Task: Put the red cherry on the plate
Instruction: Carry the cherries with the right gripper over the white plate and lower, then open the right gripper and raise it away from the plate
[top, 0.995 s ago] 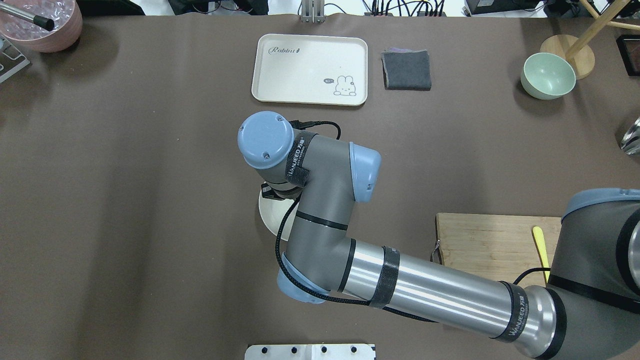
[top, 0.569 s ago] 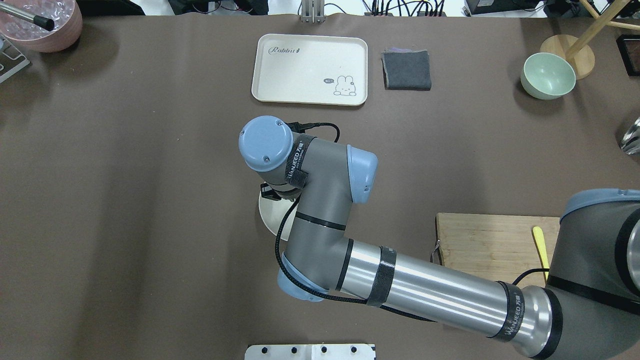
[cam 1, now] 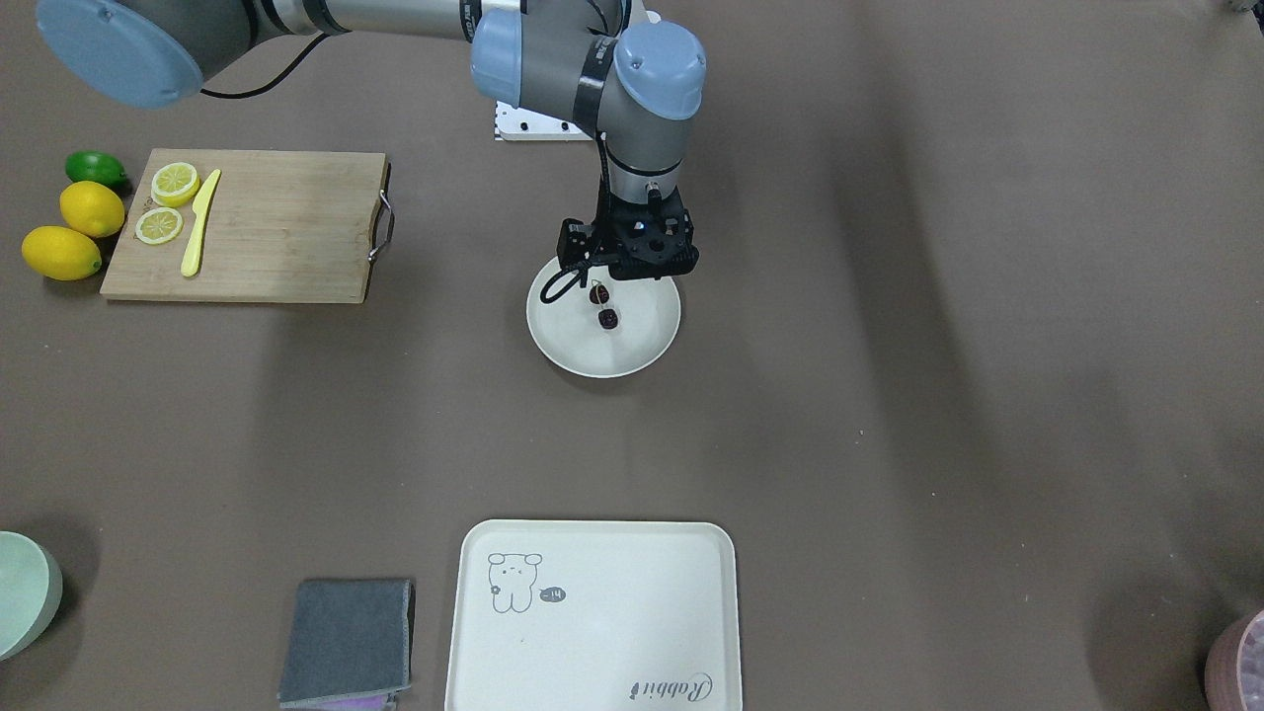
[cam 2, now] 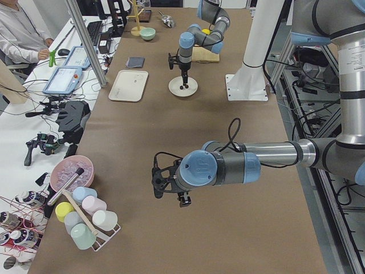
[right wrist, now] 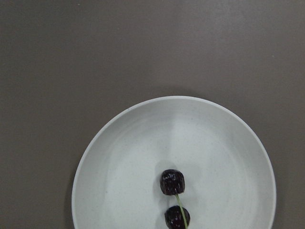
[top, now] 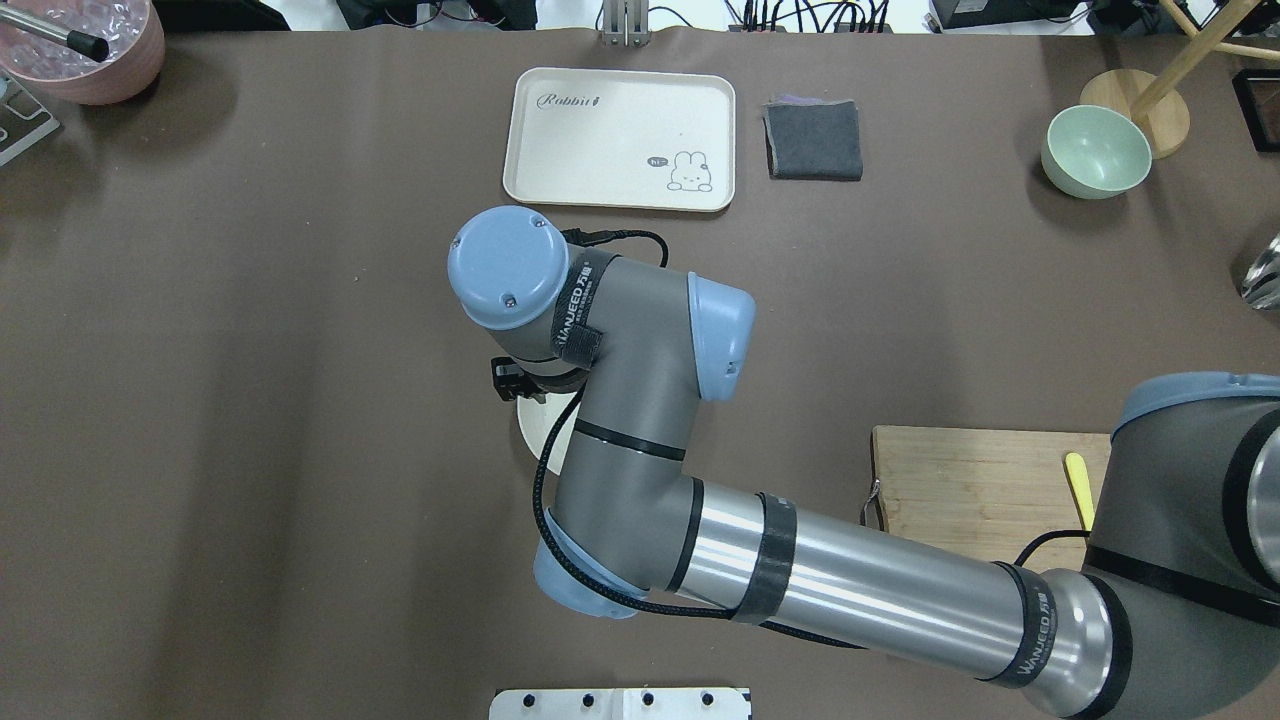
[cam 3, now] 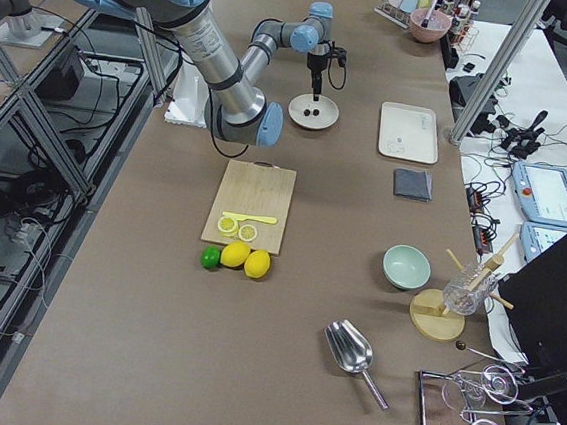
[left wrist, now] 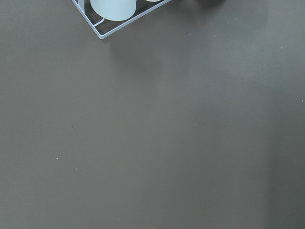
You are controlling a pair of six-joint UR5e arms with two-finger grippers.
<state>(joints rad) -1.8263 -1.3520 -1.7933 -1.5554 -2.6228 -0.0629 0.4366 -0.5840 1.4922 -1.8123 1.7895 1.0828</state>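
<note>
red cherry (right wrist: 174, 182) pair is probably tiny, light, soft-skinned and prone to rolling; the thin stem looks like the best pinch spot. both cherries lie inside the plate (right wrist: 119, 157), near its middle. right gripper (cam 1: 637, 265) hangs over the plate's robot-side rim, cherries just beside it; jaws hidden, cannot tell their width or any contact

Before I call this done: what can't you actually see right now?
- Right gripper jaws: its own body hides them front-facing; the arm covers it overhead.
- Red cherry: right wrist view's bottom edge cuts the lower fruit.
- Left gripper: exterior left view only, state unclear.
</note>
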